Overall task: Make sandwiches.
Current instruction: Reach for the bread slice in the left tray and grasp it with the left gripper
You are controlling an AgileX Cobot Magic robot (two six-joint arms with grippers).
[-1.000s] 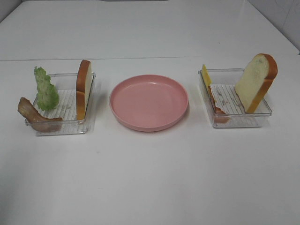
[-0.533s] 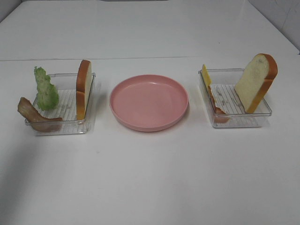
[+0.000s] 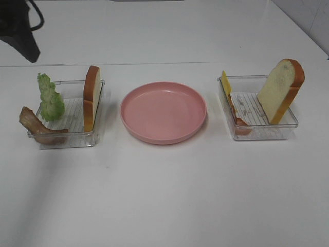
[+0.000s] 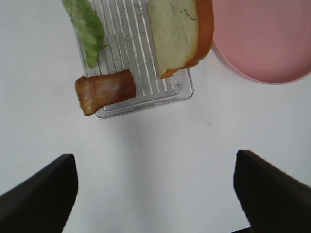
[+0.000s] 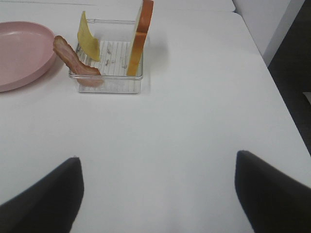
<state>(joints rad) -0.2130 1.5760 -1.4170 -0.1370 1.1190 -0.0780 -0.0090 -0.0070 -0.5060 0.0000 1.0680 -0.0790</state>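
Note:
The sandwich parts stand apart in two clear trays. The left tray [image 3: 97, 110] holds a bread slice [image 3: 91, 98] on edge, green lettuce [image 3: 50, 98] and a bacon strip [image 3: 38, 128] over its rim. The right tray [image 3: 288, 128] holds a leaning bread slice [image 3: 281, 90], yellow cheese [image 3: 225, 82] and bacon [image 3: 237, 117]. My left gripper [image 4: 155, 194] is open and empty above the table beside the left tray [image 4: 187, 90]. My right gripper [image 5: 158, 194] is open and empty, well short of the right tray [image 5: 109, 83].
A round pink plate [image 3: 163, 112] sits between the trays, with nothing on it. A dark part of the left arm [image 3: 20, 31] shows at the back left. The table's right edge [image 5: 272, 82] is near the right tray.
A dark part of the left arm has come into the top left corner of the exterior view. The food, trays and plate have not moved.

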